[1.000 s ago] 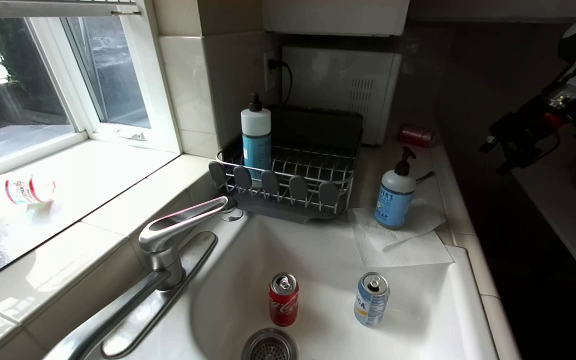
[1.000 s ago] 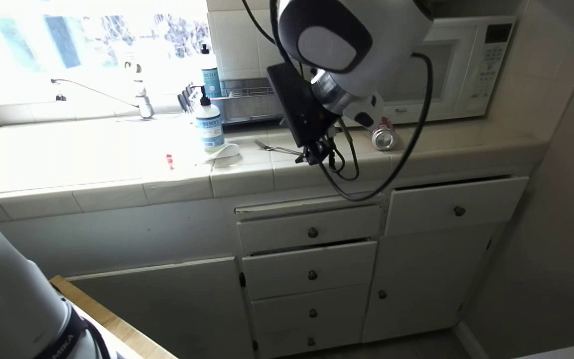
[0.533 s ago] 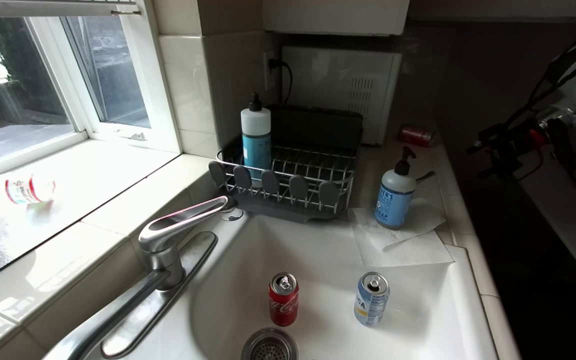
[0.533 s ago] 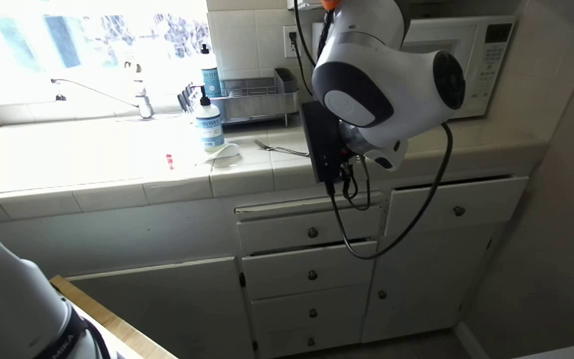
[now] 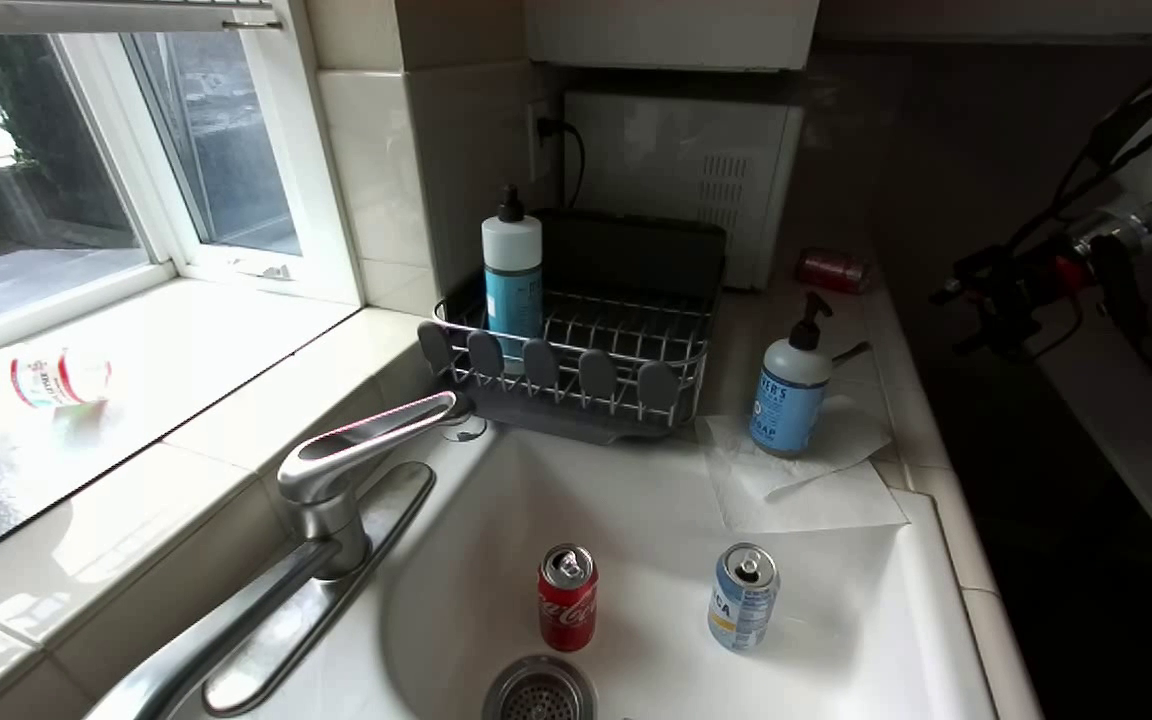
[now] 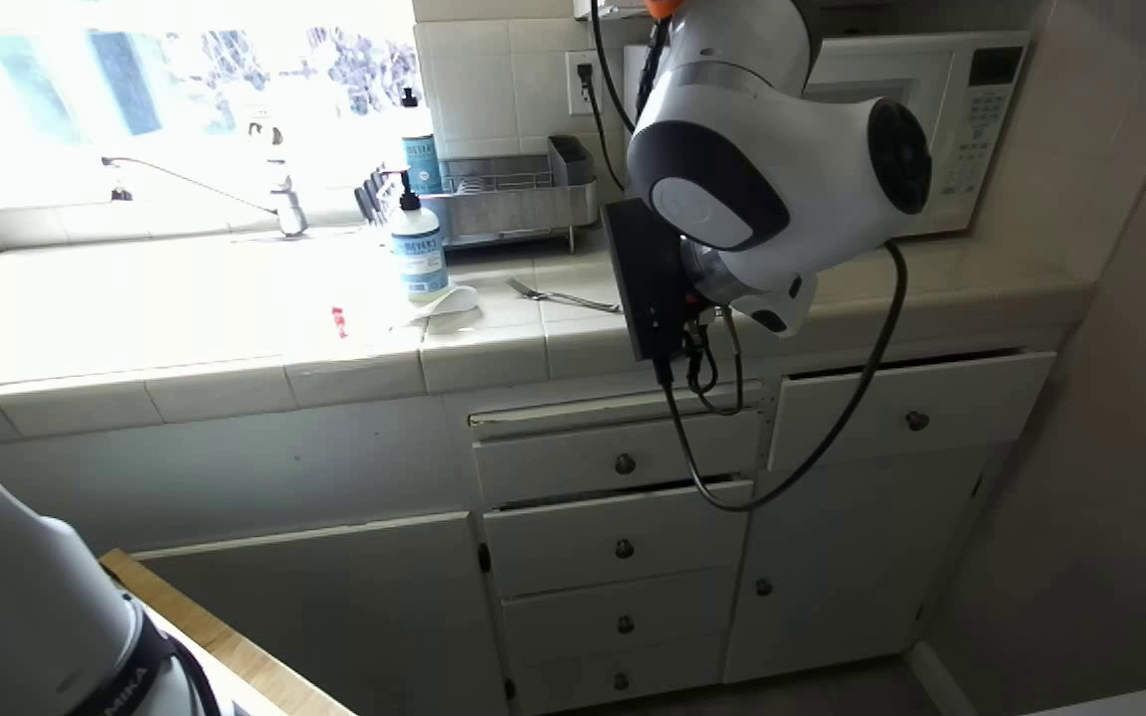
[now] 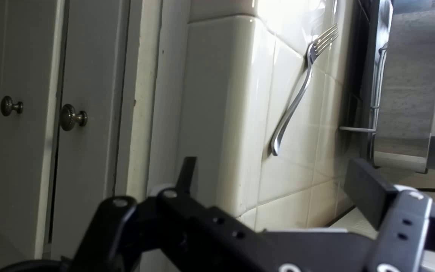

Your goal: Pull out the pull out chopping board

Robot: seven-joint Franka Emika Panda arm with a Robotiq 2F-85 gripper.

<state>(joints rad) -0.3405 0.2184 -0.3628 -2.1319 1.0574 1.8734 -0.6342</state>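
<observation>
The pull-out chopping board shows as a thin, pale front edge under the counter lip, above the top drawer in an exterior view. It sits in its slot, nearly flush with the cabinet. In the wrist view the board's edge runs as a cream vertical strip. My gripper is open, its fingers wide apart with nothing between them. The counter's tiled edge lies beyond that gap, with the board to its left in this view. In an exterior view the gripper hangs in the air out from the counter.
A fork lies on the counter near the dish rack. Drawer knobs stick out below the board, and a drawer at right stands slightly out. A soap bottle stands near the sink. A cable loops from the arm.
Over the last second the arm has swung right in an exterior view, uncovering the dish rack and covering the red can. In the last half second it has barely moved.
</observation>
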